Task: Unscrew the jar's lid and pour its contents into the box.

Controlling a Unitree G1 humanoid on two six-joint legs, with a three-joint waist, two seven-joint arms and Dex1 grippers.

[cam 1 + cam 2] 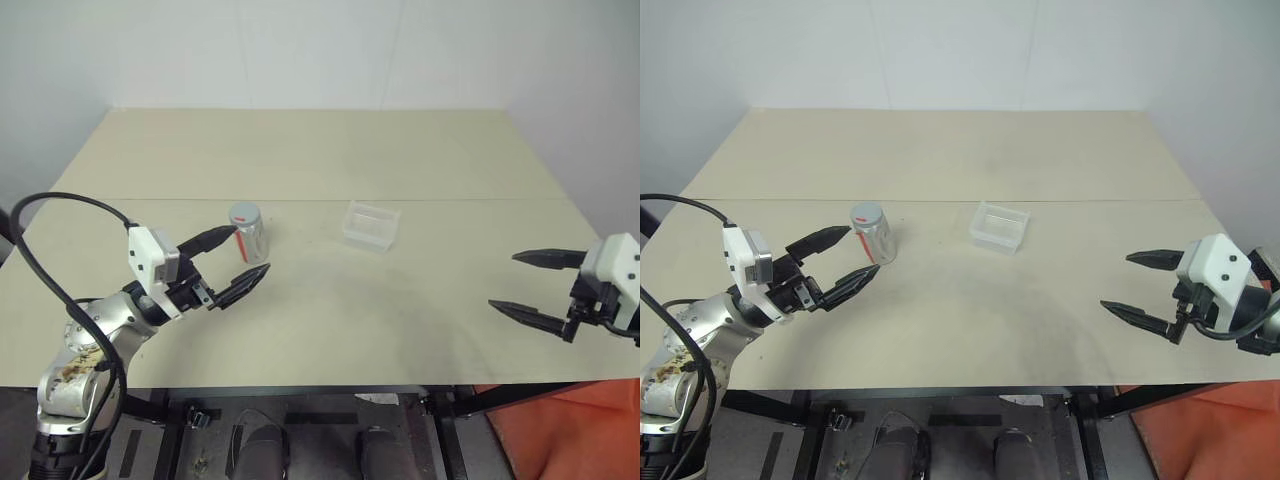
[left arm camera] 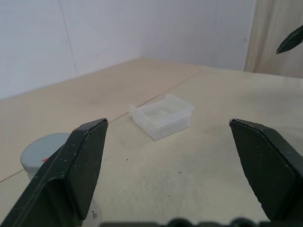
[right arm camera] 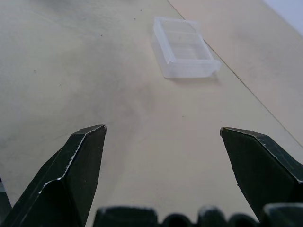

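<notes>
The left hand (image 1: 237, 258) hovers nearest, just on the near left side of the jar (image 1: 247, 232), its two fingers spread wide and holding nothing; one fingertip reaches up beside the jar's wall. The jar stands upright on the pale surface (image 1: 320, 160), red mark on its side, with the grey lid (image 1: 244, 213) on top. The right hand (image 1: 520, 281) hangs well to the right of the jar, fingers equally wide and empty. The clear box (image 1: 372, 225) sits slightly beyond the jar, to its right.

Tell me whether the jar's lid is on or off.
On. The round grey screw lid sits on top of the small clear upright jar with the red mark, which stands on the beige table.
</notes>
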